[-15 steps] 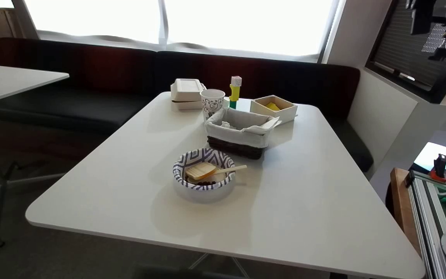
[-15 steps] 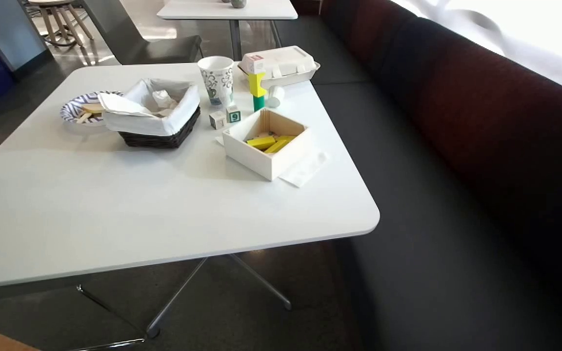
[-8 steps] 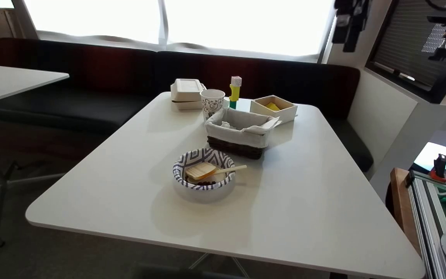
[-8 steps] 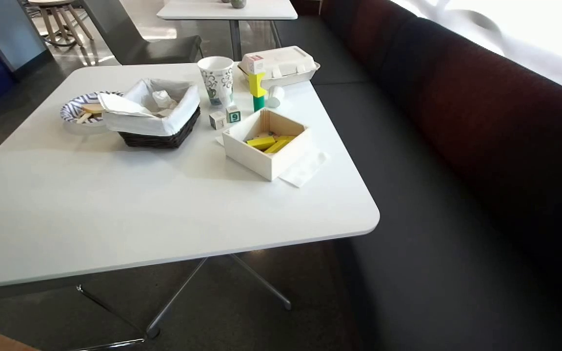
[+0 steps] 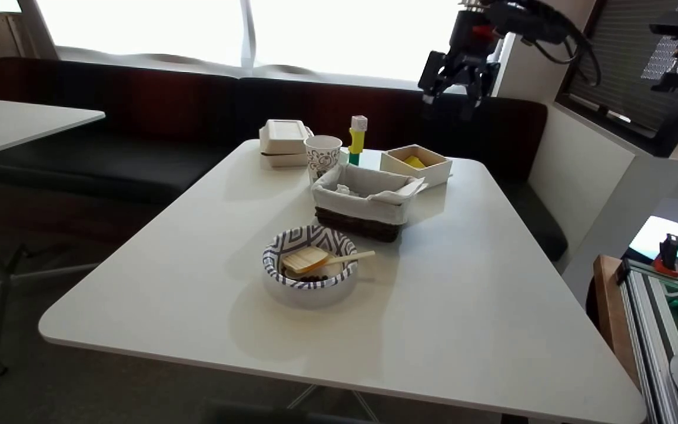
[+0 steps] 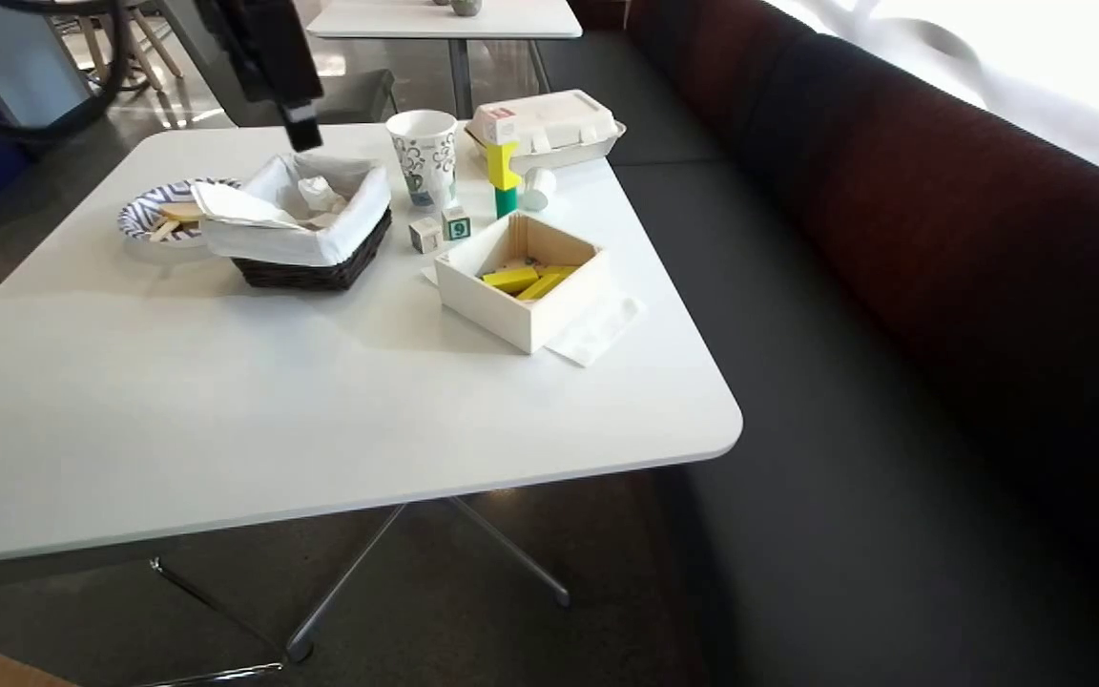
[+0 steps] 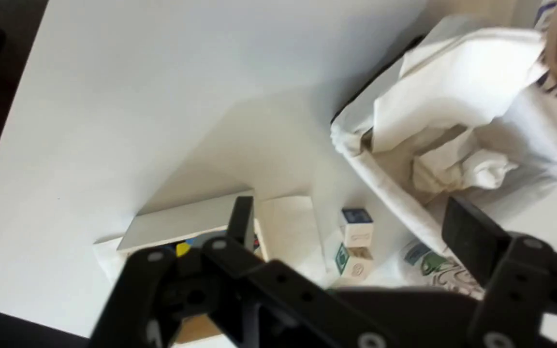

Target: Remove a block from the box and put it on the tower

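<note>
The box is a pale wooden open box (image 6: 487,310) with yellow blocks (image 6: 511,280) inside; it shows in both exterior views (image 5: 401,167) and partly in the wrist view (image 7: 182,220), where a finger covers some of it. The tower (image 6: 504,176) stands upright behind the box, green below, yellow in the middle, with a pale letter cube on top; it also shows in the exterior view (image 5: 356,141). In the wrist view it is mostly hidden behind the gripper. My gripper (image 7: 354,222) is open and empty, in the air above the table (image 5: 449,103), with nothing between its fingers.
Two letter cubes (image 6: 426,235) lie near the tower. A cloth-lined dark basket (image 5: 359,227), a patterned paper cup (image 5: 322,156), white stacked containers (image 5: 285,138) and a patterned bowl (image 5: 309,285) with a wooden brush stand on the table. A white cylinder (image 6: 539,188) is beside the tower.
My gripper has come into both exterior views from the edge, moving in over the table and lower. The box, blocks and tower have not moved.
</note>
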`<state>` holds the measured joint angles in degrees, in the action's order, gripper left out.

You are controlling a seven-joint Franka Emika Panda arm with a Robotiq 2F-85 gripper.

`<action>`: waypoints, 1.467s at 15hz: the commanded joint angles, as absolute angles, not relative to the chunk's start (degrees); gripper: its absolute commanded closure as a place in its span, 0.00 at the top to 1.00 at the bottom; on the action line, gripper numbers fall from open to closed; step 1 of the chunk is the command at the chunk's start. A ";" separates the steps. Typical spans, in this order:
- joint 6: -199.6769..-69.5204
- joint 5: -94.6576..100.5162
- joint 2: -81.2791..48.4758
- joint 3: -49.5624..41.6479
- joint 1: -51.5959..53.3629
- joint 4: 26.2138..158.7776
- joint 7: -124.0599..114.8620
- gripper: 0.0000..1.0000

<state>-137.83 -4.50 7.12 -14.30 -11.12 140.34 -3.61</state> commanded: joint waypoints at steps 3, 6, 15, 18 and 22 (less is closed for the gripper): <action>-152.27 -2.59 -11.15 -15.13 -13.67 130.22 -17.17 1.00; -152.45 -3.34 -9.61 -15.54 -13.32 131.85 -15.34 1.00; -154.50 -1.63 -14.35 -16.70 -12.65 126.95 -22.06 1.00; -155.31 -0.34 -18.69 -18.09 -11.99 122.90 -25.71 1.00; -157.89 1.02 -25.87 -21.03 -10.21 117.33 -30.06 1.00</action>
